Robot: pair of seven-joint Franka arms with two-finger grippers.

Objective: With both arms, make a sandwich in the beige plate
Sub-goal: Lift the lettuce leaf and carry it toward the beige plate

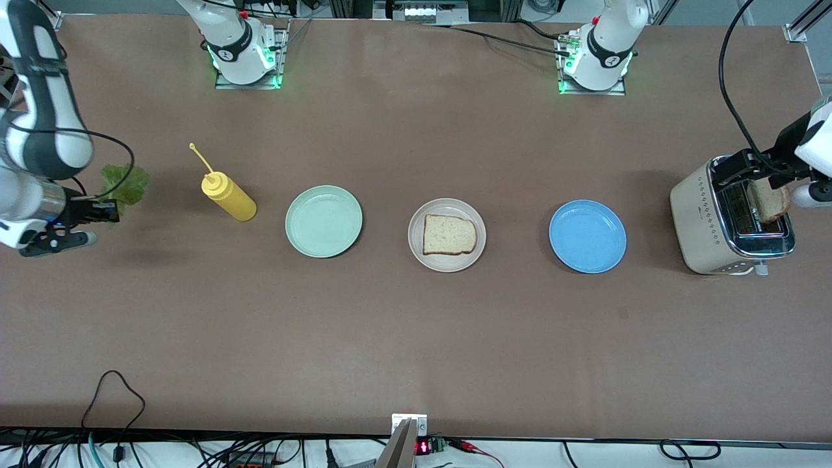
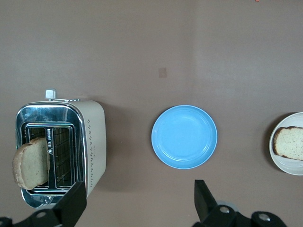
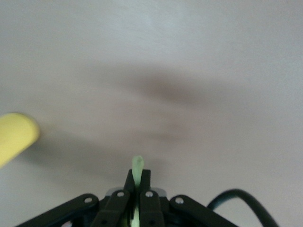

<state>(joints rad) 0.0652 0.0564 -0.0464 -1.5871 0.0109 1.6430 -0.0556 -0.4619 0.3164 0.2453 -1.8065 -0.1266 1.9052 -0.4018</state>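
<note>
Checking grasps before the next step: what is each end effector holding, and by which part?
The right end effector pinches the lettuce leaf by its stem. The left end effector is open over the toaster, holding nothing.

The surface (image 1: 416, 338) looks like matt brown sheet, no shine at all. The toaster (image 1: 705, 221) has a cream body with a dotted pattern and a glossy chrome top (image 2: 47, 111). All three plates look like smooth plastic: beige plate (image 1: 418, 250), mint-green plate (image 1: 324, 221), blue plate (image 1: 587, 236). Bread slice (image 1: 448, 234) is porous and rough. Yellow squeeze bottle (image 1: 229, 196) is soft-sheen plastic, lettuce leaf (image 1: 125, 184) crinkly.
</note>
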